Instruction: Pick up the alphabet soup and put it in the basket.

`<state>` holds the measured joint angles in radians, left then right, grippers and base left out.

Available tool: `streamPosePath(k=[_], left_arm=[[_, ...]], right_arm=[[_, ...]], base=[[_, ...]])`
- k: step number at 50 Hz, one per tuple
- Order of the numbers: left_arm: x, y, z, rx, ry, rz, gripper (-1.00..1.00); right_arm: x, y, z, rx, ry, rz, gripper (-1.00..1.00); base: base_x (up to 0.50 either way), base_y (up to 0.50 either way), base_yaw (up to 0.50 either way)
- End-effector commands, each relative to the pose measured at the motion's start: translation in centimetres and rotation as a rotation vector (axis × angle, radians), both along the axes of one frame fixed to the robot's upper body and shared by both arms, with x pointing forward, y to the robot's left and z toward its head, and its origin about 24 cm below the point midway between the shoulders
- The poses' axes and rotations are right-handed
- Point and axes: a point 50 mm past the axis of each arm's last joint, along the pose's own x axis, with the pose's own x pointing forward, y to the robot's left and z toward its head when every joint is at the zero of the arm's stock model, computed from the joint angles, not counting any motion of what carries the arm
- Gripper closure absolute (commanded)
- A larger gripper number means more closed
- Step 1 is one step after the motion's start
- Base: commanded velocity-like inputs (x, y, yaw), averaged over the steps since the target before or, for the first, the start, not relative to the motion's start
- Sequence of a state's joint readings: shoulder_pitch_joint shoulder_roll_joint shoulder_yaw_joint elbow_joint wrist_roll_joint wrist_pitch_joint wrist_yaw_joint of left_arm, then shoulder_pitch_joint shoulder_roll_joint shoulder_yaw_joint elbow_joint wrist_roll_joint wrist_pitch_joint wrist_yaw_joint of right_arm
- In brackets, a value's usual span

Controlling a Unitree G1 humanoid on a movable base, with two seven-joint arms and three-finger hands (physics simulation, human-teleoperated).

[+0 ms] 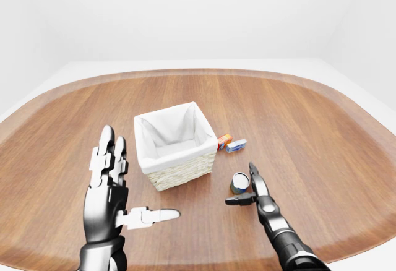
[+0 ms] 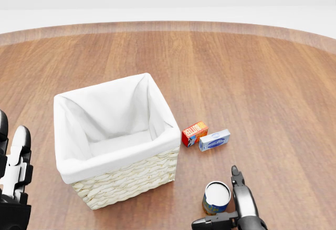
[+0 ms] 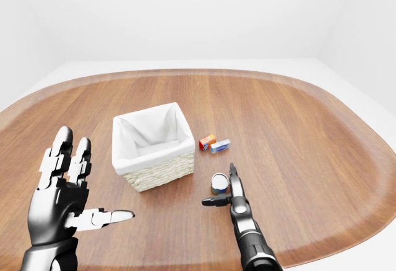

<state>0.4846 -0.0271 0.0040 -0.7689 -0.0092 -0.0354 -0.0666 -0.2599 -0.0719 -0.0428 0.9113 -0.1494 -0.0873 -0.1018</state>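
Alphabet soup [image 2: 216,198] stands upright on the bench [image 2: 252,83], near its bottom edge in the head view, between the basket [image 2: 116,143] and my right hand [image 2: 232,208]. That hand is open, fingers spread just beside the can and holding nothing. I judge the can rigid, smooth, fairly heavy and apt to slip, so I'd grip its side wall midway up. My left hand [image 1: 111,187] is open and empty too.
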Motion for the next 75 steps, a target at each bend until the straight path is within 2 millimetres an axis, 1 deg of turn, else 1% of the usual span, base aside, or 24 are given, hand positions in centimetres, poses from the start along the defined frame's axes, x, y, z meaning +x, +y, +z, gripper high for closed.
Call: streamPosePath(k=[1,12,30,36,41,46,47,48,49,51,52,56,75], left_arm=[[-0.2,-0.1,0.1,0.000,-0.004,-0.003,-1.00],[-0.2,-0.1,0.1,0.000,-0.004,-0.008,-1.00],[-0.3,-0.2,0.2,-0.001,-0.004,-0.012,-1.00],[-0.2,-0.4,0.0,-0.001,0.000,-0.017,-1.00],[-0.2,-0.4,0.0,-0.001,0.001,-0.018,-1.00],[-0.4,-0.4,0.1,-0.002,-0.002,-0.018,-1.00],[-0.4,-0.4,0.1,-0.002,-0.002,-0.018,-1.00],[-0.4,-0.4,0.1,-0.002,-0.003,-0.017,-1.00],[-0.5,-0.4,0.2,-0.002,-0.004,-0.019,-1.00],[-0.5,-0.4,0.1,-0.001,-0.004,-0.019,-1.00],[-0.5,-0.4,0.1,0.000,-0.004,-0.019,-1.00],[-0.7,-0.4,0.3,-0.001,-0.009,-0.018,-1.00],[-0.7,-0.3,0.4,-0.002,-0.013,-0.014,-1.00]], right_arm=[[0.0,0.0,-0.8,-0.029,0.065,-0.004,-1.00],[0.7,0.5,-0.3,-0.028,0.036,0.004,-1.00],[1.2,1.1,0.0,-0.030,0.026,0.011,-1.00],[1.6,2.1,0.6,-0.023,-0.013,0.033,-1.00],[1.6,2.5,0.5,-0.028,-0.009,0.042,-1.00],[1.5,2.6,0.0,-0.037,0.036,0.041,-1.00],[1.5,2.6,0.0,-0.040,0.040,0.040,-0.81],[1.5,2.6,-0.1,-0.041,0.045,0.039,-0.42],[1.6,2.6,-0.1,-0.037,0.051,0.039,0.11],[1.5,2.6,-0.2,-0.037,0.054,0.038,0.79],[1.5,2.6,-0.2,-0.038,0.057,0.038,1.00],[1.3,2.7,-0.4,-0.048,0.063,0.042,1.00],[1.3,2.6,-0.4,-0.050,0.064,0.043,1.00]], base=[[0.00,0.00,0.00],[0.00,0.00,0.00],[0.00,0.00,0.00],[0.00,0.00,0.00],[0.00,0.00,0.00],[0.00,0.00,0.00],[0.00,0.00,0.00],[0.00,0.00,0.00],[0.00,0.00,0.00],[0.00,0.00,0.00],[0.00,0.00,0.00],[0.00,0.00,0.00],[0.00,0.00,0.00]])
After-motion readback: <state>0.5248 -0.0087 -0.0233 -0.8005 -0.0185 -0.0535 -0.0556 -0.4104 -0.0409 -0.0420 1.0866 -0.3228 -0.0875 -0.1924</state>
